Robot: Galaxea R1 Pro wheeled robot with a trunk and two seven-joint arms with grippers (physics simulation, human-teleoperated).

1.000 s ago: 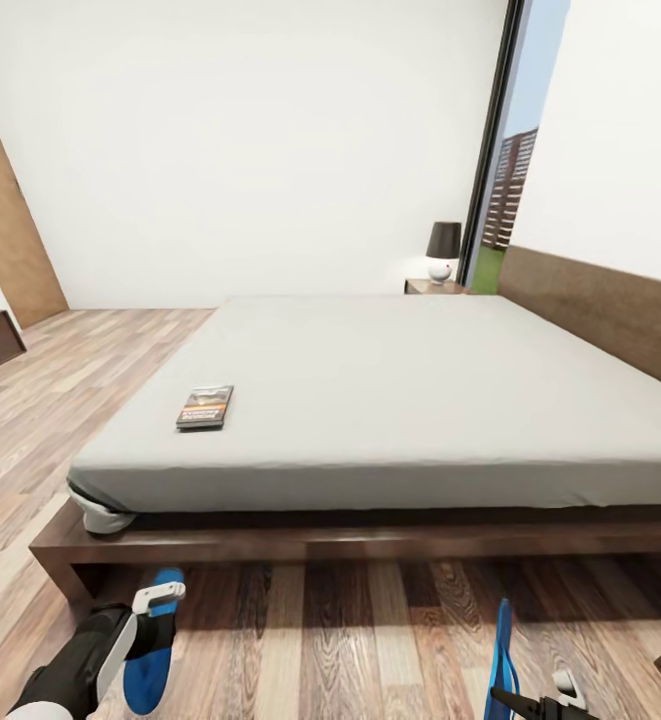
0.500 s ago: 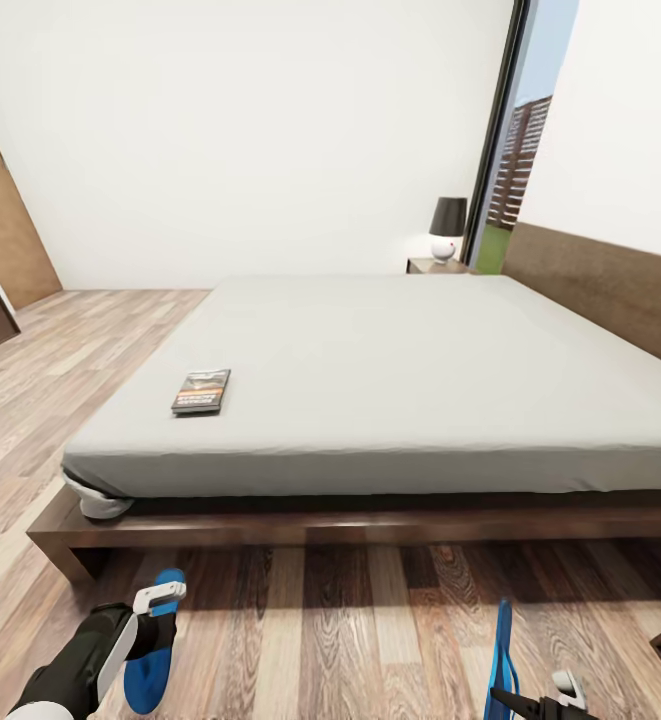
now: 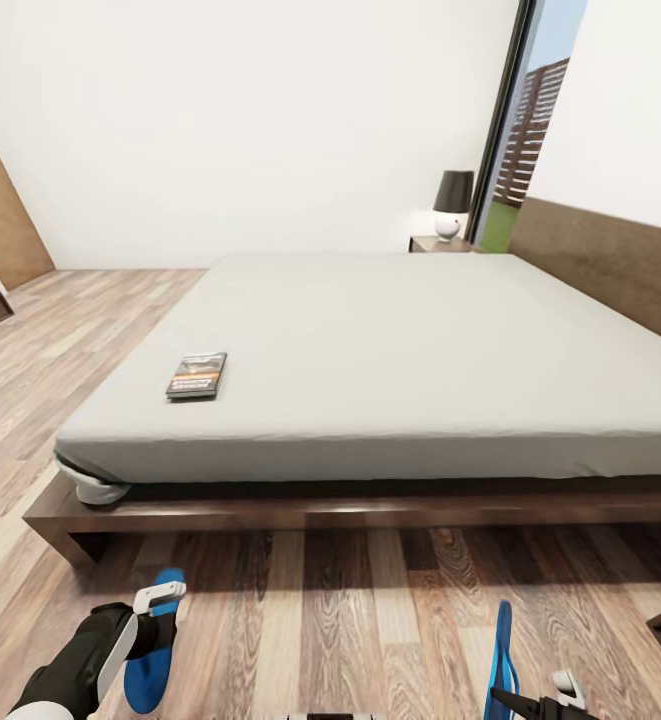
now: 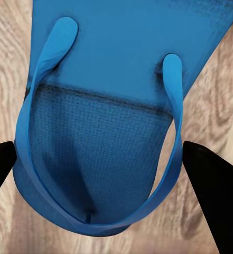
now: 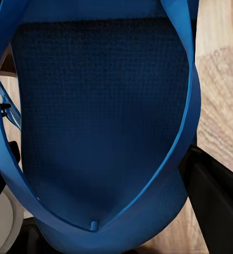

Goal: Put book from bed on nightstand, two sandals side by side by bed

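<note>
- On the bed's [image 3: 390,350] light grey mattress near its left edge lies the book [image 3: 196,376]; wood-plank floor [image 3: 350,620], white walls.
- Left fingers [image 3: 157,596] grasp one sandal [image 3: 153,650]; right fingers [image 3: 567,686] grasp the other sandal [image 3: 501,650].
- Far nightstand [image 3: 438,243] carries a lamp [image 3: 453,203].

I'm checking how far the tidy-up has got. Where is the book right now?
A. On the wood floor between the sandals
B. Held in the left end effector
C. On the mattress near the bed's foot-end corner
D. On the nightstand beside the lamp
C: the book lies flat on the light grey mattress of the bed, far from the nightstand by the window.
</note>
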